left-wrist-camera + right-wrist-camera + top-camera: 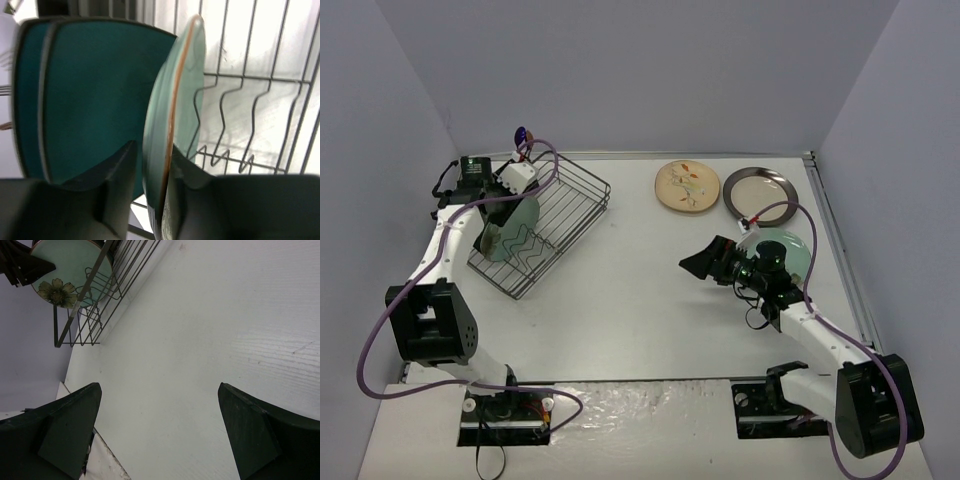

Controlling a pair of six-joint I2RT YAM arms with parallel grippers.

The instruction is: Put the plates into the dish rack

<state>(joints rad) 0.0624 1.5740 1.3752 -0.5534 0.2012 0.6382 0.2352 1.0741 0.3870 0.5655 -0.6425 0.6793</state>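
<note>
The black wire dish rack [565, 205] stands at the left. In it a pale mint-green flowered plate [510, 228] stands on edge, close beside two dark teal square plates [90, 95]. My left gripper [153, 145] straddles the mint plate's [185, 100] rim. Its right finger touches the plate's face, and a narrow gap shows at the left finger. On the table lie a cream floral plate [687, 187], a beige dark-rimmed plate [761, 190] and a mint plate [790, 250] partly under my right arm. My right gripper [700, 262] hangs wide open over bare table, holding nothing.
In the right wrist view the rack [100, 305] and the flowered plate [65, 270] show far off at the top left. Empty wavy dividers [250, 150] lie to the right of the standing plates. Walls close in the table at the back and both sides.
</note>
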